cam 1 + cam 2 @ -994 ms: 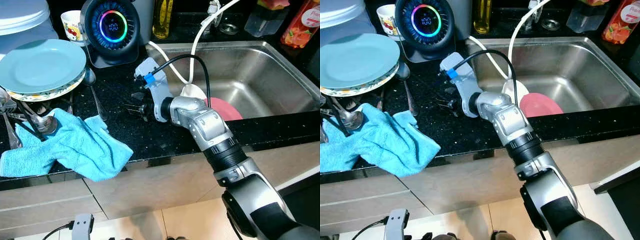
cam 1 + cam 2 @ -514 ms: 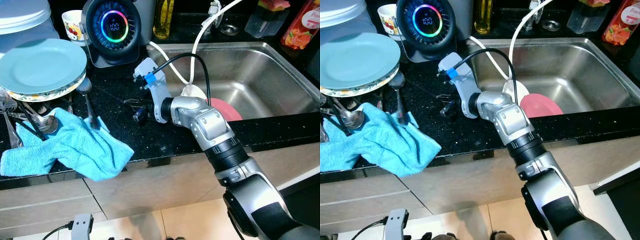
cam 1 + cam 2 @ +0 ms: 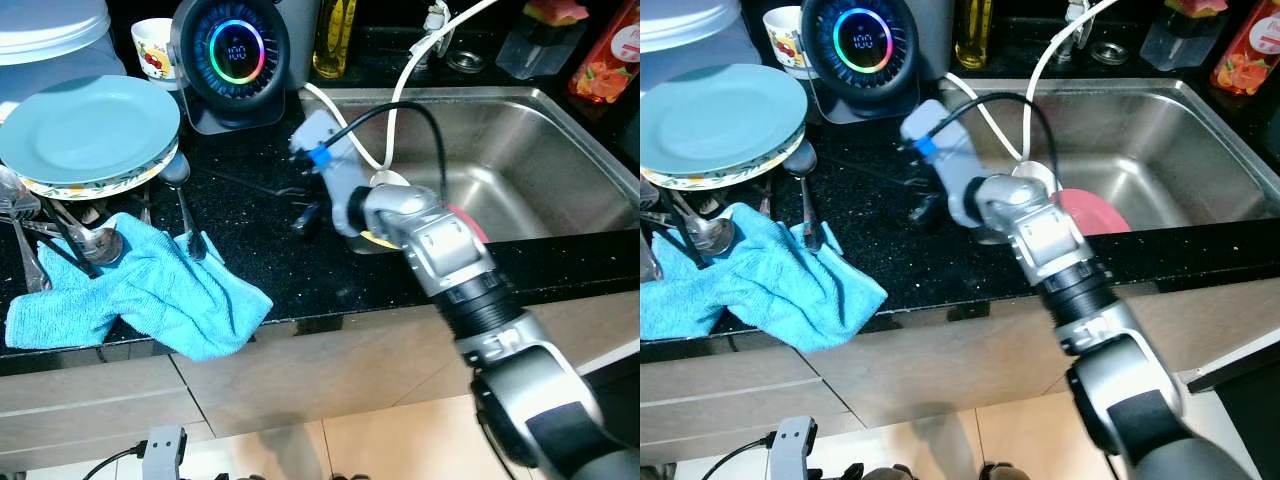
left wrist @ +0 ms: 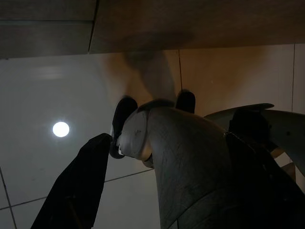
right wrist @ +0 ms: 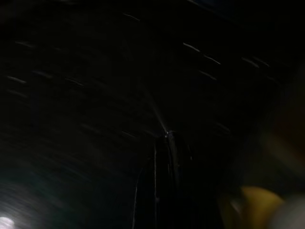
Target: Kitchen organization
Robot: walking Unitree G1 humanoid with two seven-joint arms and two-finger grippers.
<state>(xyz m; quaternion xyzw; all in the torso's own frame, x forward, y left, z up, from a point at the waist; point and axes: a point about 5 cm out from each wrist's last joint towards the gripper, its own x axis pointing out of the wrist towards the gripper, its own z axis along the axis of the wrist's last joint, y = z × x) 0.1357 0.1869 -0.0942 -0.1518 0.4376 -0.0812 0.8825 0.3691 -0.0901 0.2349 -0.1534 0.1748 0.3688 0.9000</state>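
My right gripper (image 3: 303,210) hovers low over the black countertop (image 3: 250,250), just left of the sink (image 3: 520,140). Its fingers look shut on a thin dark stick (image 3: 250,183) that points left toward the plates. In the right wrist view that stick (image 5: 159,114) is a faint thin line running away from the dark fingertips. A light blue plate (image 3: 90,130) rests on a patterned plate at the left. Spoons and forks (image 3: 70,235) lie beneath it, partly on a blue towel (image 3: 150,290). My left gripper (image 4: 167,191) hangs open beside my leg above the floor.
A pink plate (image 3: 468,218) and a white dish (image 3: 388,181) lie in the sink. A white hose (image 3: 400,80) runs over its edge. A round device with a glowing ring (image 3: 228,45), a cup (image 3: 153,50) and bottles (image 3: 335,35) stand along the back.
My right gripper has moved right, toward the sink edge, carrying the stick with it. The stick now points left instead of hanging by the fingers.
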